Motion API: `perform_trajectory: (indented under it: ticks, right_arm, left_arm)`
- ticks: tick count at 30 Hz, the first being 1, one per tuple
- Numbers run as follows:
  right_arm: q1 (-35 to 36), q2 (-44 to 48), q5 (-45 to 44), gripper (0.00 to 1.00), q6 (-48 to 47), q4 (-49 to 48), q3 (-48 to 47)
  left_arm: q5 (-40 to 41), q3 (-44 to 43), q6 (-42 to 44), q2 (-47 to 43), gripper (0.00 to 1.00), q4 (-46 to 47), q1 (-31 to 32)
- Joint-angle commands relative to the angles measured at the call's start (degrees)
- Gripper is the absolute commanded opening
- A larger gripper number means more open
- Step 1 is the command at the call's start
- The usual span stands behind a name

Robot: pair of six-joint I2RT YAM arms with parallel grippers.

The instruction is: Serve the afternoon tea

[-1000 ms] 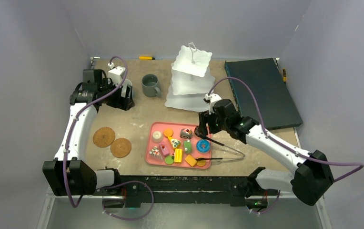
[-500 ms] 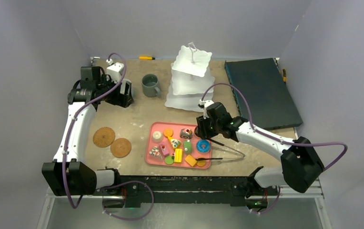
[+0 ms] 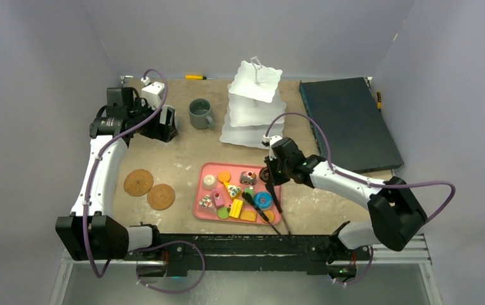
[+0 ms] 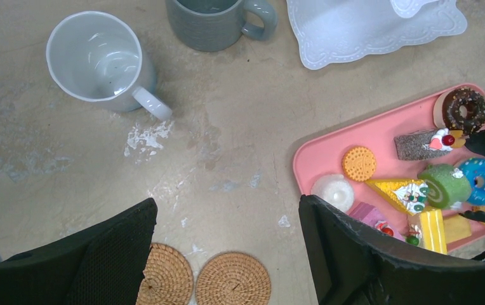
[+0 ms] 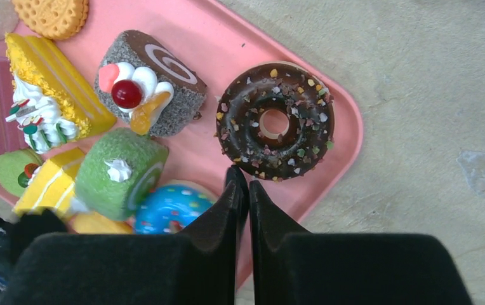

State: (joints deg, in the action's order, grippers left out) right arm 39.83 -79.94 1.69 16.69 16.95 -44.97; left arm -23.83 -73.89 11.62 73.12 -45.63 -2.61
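Toy pastries fill a pink tray (image 3: 200, 198), among them a chocolate donut (image 5: 275, 121), a blue donut (image 5: 170, 206) and a green roll (image 5: 119, 175). My right gripper (image 3: 270, 175) (image 5: 245, 178) hangs over the tray's far right corner, shut on one arm of the black tongs (image 3: 275, 202) (image 5: 237, 175), just short of the chocolate donut. The white stand (image 3: 252, 101) and grey mug (image 3: 200, 114) are at the back. My left gripper (image 3: 164, 126) (image 4: 226, 210) is open and empty at the back left, near the white mug (image 4: 100, 63). Two cork coasters (image 3: 138, 182) (image 3: 161, 196) lie at the front left.
A dark flat slab (image 3: 348, 124) covers the back right of the table. A yellow screwdriver (image 3: 195, 77) lies along the back edge. Grey walls close in three sides. The tray's pink rim (image 5: 348, 127) runs just beyond my right fingers.
My right gripper has closed on the tongs and moved lower. The tongs have swung from pointing right to pointing at the near edge. The left arm has hardly moved.
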Motion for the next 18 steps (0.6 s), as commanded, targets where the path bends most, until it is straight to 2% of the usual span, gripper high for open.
perform_trajectory:
  ticks: [1,6,10,13,16,18]
  right_arm:
    - [0.6,1.7,-3.9,0.08,-1.9,1.2,-4.3]
    - [0.6,3.8,-3.7,0.0,-4.0,3.1,-7.1]
    - [0.7,5.4,-2.8,0.0,-5.1,4.8,-9.0]
    - [0.8,6.9,-3.1,0.0,-5.6,6.5,-10.9]
    - [1.2,7.7,-3.6,0.0,-5.9,8.6,-14.1]
    - [1.6,7.1,-3.8,0.0,-6.3,9.7,-17.1]
  left_arm:
    - [-0.9,-1.4,0.0,-0.2,0.82,0.3,0.1]
    - [-2.7,0.2,-0.5,-0.6,0.81,0.3,0.2]
    - [-4.9,1.5,-0.5,-1.2,0.8,0.1,0.2]
    - [-9.4,2.2,0.8,-2.5,0.8,-1.4,0.8]
    - [-15.7,2.3,6.7,-4.6,0.81,-5.4,2.2]
    - [-22.3,2.0,15.0,-6.7,0.82,-9.6,4.3]
